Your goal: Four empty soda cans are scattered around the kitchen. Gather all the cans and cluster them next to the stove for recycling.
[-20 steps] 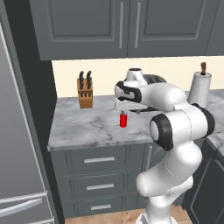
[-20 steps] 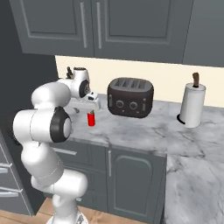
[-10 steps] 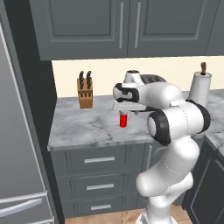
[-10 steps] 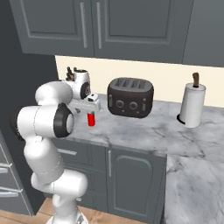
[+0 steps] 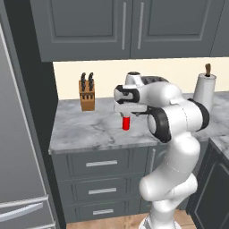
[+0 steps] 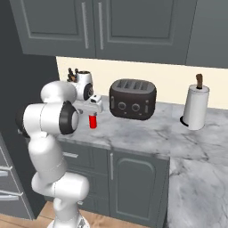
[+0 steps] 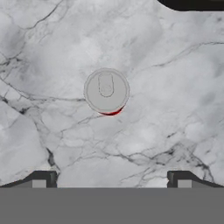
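One red soda can [image 5: 126,123] [image 6: 93,121] stands upright on the marble counter [image 5: 89,129]. My gripper [image 5: 127,114] [image 6: 93,111] hangs above and a little short of it, pointing down, open, with nothing between its fingers. From the hand camera the can's silver lid [image 7: 106,91] sits near the middle of the picture, a sliver of red showing under it. The two fingertips [image 7: 43,179] stand wide apart below it, clear of the can. The stove is out of view.
A knife block [image 5: 86,95] stands at the back left of the counter. A dark toaster sits just right of the can, a paper towel roll [image 6: 196,107] further right. A fridge [image 5: 18,156] borders the counter's left end.
The hand has sunk slightly over the red can and the elbow has shifted a little. The can has not moved and the jaws stay open.
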